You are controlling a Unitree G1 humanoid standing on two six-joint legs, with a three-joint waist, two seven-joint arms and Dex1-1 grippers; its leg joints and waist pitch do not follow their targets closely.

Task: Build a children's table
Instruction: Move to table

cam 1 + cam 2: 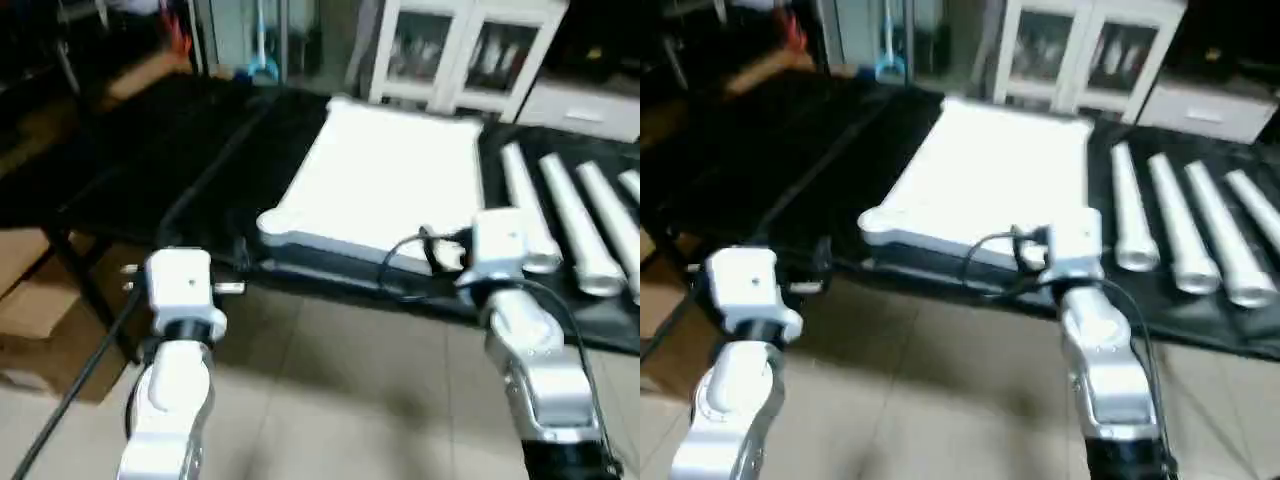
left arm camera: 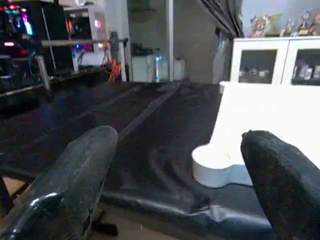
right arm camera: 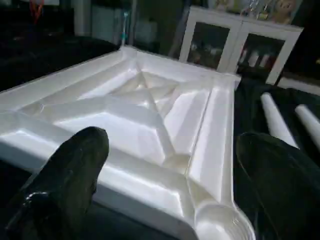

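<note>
Tabletop of white moulded plastic (image 1: pixel 385 180), square, lying underside up on a black sheet-covered work surface (image 1: pixel 150 160), its near edge just behind the surface's front edge and its far edge toward the back; the right wrist view shows its X-shaped ribs and one round corner socket (image 3: pixel 220 225) at the near right corner. Four long tapered white plastic legs (image 1: pixel 1185 225) lie side by side on the right part of the surface, apart from the top; the rightmost is cut off by the picture edge. To the left of the top, a broad stretch of black surface lies bare as far as the left edge. Left gripper (image 2: pixel 185 165), two black fingers spread wide and holding nothing, sits before the front edge, with the top's near left corner seen between its fingers. Right gripper (image 3: pixel 172 165), likewise wide and holding nothing, faces the top's near edge toward the right corner. In the head views a black finger of each gripper shows beside its white wrist housing. One white glass-door cabinet (image 1: pixel 460 50) stands beyond the back edge; its contents are hard to make out. Tan cardboard boxes (image 1: pixel 40 310) sit on the tiled floor below the left front corner.
</note>
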